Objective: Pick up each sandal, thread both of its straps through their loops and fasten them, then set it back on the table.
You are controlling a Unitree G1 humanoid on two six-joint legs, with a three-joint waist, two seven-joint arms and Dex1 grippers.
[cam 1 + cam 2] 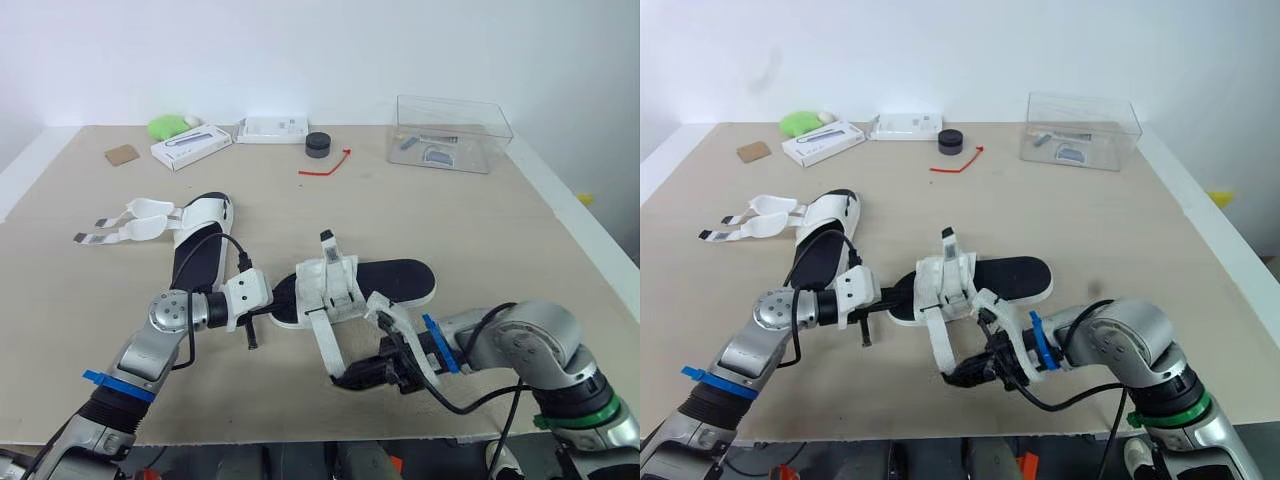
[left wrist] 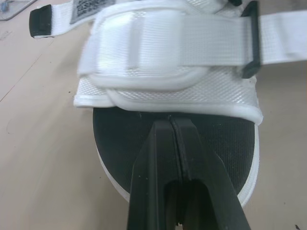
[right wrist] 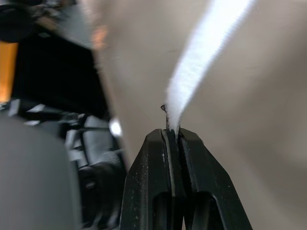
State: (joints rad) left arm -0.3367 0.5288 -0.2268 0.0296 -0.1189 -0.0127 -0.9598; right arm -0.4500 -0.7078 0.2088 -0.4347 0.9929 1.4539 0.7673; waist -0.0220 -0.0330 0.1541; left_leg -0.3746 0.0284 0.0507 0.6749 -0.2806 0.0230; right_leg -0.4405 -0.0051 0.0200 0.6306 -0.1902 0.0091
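Where the near sandal (image 1: pixel 352 285) lies: flat on the table (image 1: pixel 500 230), in the lower centre of the frame, black footbed up, white straps over its left half.
Long strap (image 1: pixel 328 345): runs from this sandal down toward the lower edge of the frame.
Right gripper (image 3: pixel 171 130): clenched on the end of the long strap, with the white webbing between its two fingertips.
Left gripper (image 2: pixel 171 123): fingers pressed together with nothing between them, tips at the black footbed just beside the white strap. Touching or not, I cannot tell.
Second sandal (image 1: pixel 200 245): left of centre, its two open straps (image 1: pixel 130 222) spread toward the left edge.
Far side of the table: clear box (image 1: pixel 450 130) at upper right; black puck (image 1: pixel 318 144) and red cord (image 1: pixel 325 165) at upper centre; white boxes (image 1: pixel 190 146), green lump (image 1: pixel 168 126) and cardboard piece (image 1: pixel 121 154) at upper left.
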